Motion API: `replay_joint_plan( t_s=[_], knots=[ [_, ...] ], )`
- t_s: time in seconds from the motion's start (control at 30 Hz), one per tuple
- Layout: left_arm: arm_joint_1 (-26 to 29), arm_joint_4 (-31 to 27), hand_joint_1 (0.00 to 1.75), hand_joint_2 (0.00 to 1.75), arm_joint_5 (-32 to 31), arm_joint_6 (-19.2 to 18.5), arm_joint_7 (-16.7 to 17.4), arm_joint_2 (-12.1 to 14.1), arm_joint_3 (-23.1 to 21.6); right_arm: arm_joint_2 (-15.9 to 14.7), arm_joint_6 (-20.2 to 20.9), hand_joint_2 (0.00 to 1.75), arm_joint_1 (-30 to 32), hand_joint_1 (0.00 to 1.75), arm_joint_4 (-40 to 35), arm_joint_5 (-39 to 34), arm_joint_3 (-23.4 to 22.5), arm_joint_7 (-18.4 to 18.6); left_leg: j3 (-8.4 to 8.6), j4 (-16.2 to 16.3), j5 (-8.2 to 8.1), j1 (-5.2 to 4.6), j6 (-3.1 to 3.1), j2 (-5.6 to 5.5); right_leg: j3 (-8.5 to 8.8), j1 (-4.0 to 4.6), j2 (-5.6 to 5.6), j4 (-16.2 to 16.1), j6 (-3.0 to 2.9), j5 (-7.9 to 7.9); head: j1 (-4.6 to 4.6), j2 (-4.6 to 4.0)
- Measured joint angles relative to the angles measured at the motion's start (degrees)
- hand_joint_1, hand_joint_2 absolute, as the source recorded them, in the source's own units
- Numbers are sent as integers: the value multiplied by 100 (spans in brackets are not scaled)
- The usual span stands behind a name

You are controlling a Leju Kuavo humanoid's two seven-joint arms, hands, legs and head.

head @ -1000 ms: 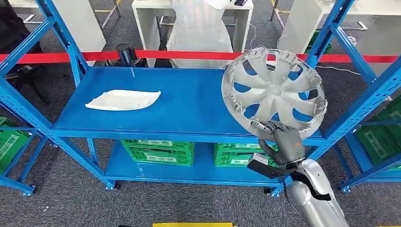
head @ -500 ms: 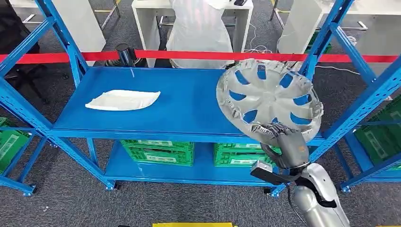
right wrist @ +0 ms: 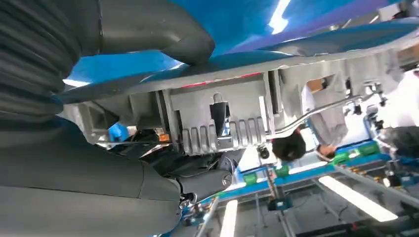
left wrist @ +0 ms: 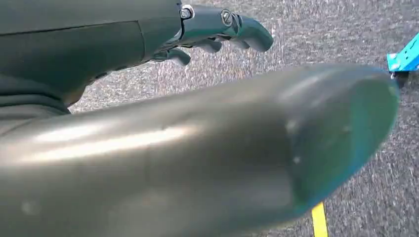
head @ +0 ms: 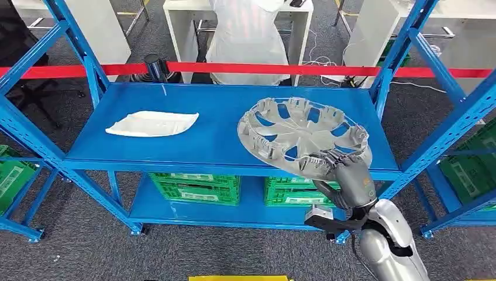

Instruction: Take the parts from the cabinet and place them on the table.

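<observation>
Above shelf (head: 193, 140), hubcap (head: 301, 132) in right hand (head: 350, 178)

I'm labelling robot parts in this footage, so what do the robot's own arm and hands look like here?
The right arm is a smooth, rounded silver shell with a black box mounted at the wrist and a thin dark cable along it. The right hand has a grey back and darker grey fingers; the right wrist view shows a grey ribbed cover and a thick grey thumb. The left hand is dark grey with small metal screws.

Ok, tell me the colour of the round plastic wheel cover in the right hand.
Silver-grey wheel cover; head view.
</observation>
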Motion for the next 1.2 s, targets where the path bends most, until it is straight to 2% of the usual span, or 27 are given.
replay_joint_plan(
  t_s=[0.23, 0.4, 0.83, 0.93, 1.07, 1.2],
  knots=[
    [72, 2, 0, 0, 142, -41, -83, -59, 83, -15, 70, 175, -511, 175, 188, -59, 96, -42, 2, 0, 0, 0, 0, -1, 0, 0, 1, 0, 0, 0, 0, 0],
    [100, 11, 0, 0, 188, -37, -76, -79, 120, -17, 68, 175, -664, 175, 234, -264, 212, -229, 1, 0, 0, 0, 0, -3, -2, 1, 0, 0, -1, -1, 0, 2],
    [106, 15, 0, 0, 142, -109, -109, -72, 153, -26, 142, 175, -323, 175, -365, -588, 537, -393, 1, -1, -2, 1, -3, -4, -2, 0, -2, 0, -1, -2, 0, 2],
    [106, 15, 0, 0, 131, -109, -92, -70, 153, -31, 319, 175, -300, 175, -472, -728, 649, -501, 2, -1, -2, 1, -3, 4, -2, 0, 3, 0, -1, -2, 0, 2],
    [98, 15, 0, 0, 131, -159, -55, -72, 153, -113, 847, 175, -301, 175, -647, -1426, 954, -859, 3, -1, -2, 1, -3, 4, -3, 0, 6, 0, -1, -2, 0, 0],
    [97, 15, 0, 0, 131, -177, -35, -70, 153, -199, 979, 175, -316, 175, -818, -1652, 1145, -949, 3, -1, -2, 1, -3, -1, -1, 1, 4, 0, -2, -2, 0, 2]
  ],
)
